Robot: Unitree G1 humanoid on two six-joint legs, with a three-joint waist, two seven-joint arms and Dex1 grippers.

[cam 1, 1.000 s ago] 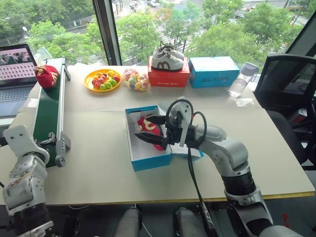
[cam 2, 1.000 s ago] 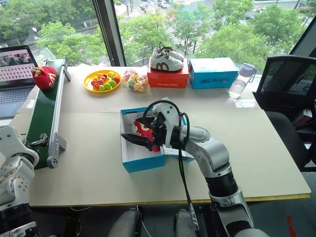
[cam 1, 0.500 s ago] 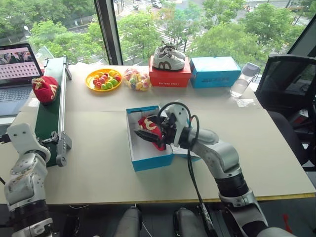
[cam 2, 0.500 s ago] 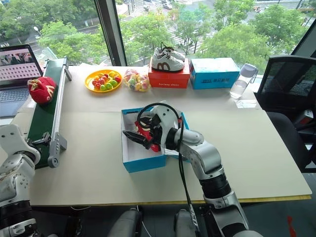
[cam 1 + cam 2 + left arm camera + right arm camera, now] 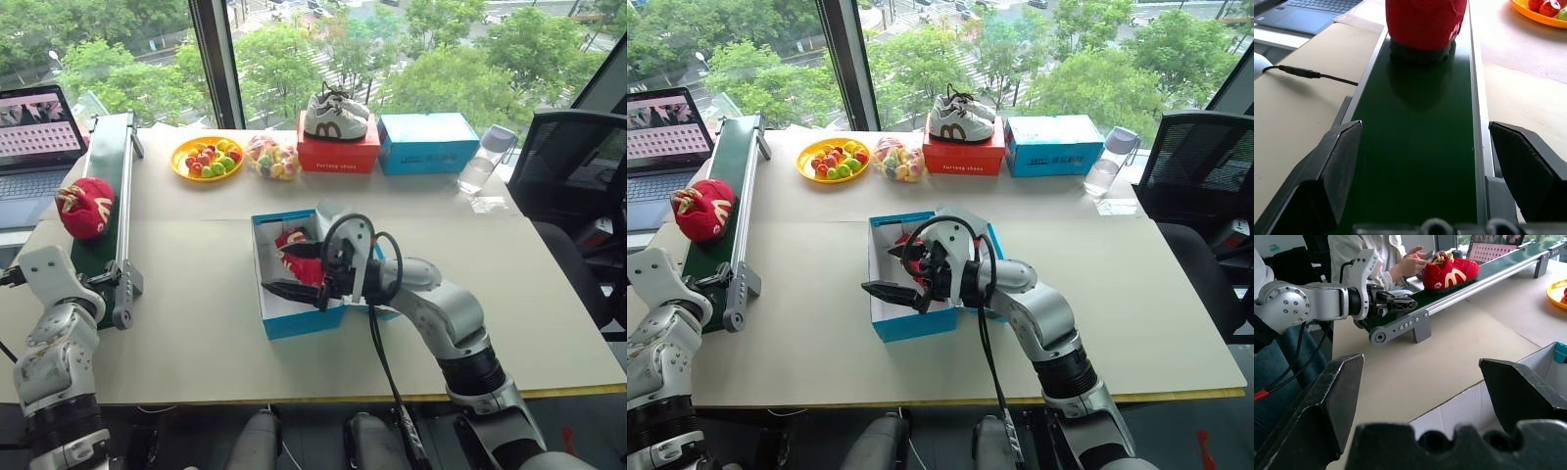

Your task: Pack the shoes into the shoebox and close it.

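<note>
Left eye view: the shoebox [image 5: 294, 318] — blue cardboard walls, plain white inside — sits open on the smooth beige table [image 5: 196, 323], its flap lid lying back on the right side. One small red shoe [image 5: 297, 257] with pale curved side marks lies inside it, toward the far end. The right gripper [image 5: 297, 270] reaches in level over the box, its two black wedge-shaped fingers spread wide and clamped on nothing; the shoe sits just behind them.

The second red shoe [image 5: 703, 209] rests on the dark green belt of the conveyor [image 5: 725, 211], a long narrow strip edged with grey metal rails. In the left wrist view the left gripper [image 5: 1439, 161] lines up along that matte belt, fingers well apart and empty, the shoe's rounded fabric end standing farther down the belt, clear of the fingers.

In the right wrist view, a person's hand [image 5: 1411, 265] is at that shoe's heel end — whether it touches cannot be told.
</note>
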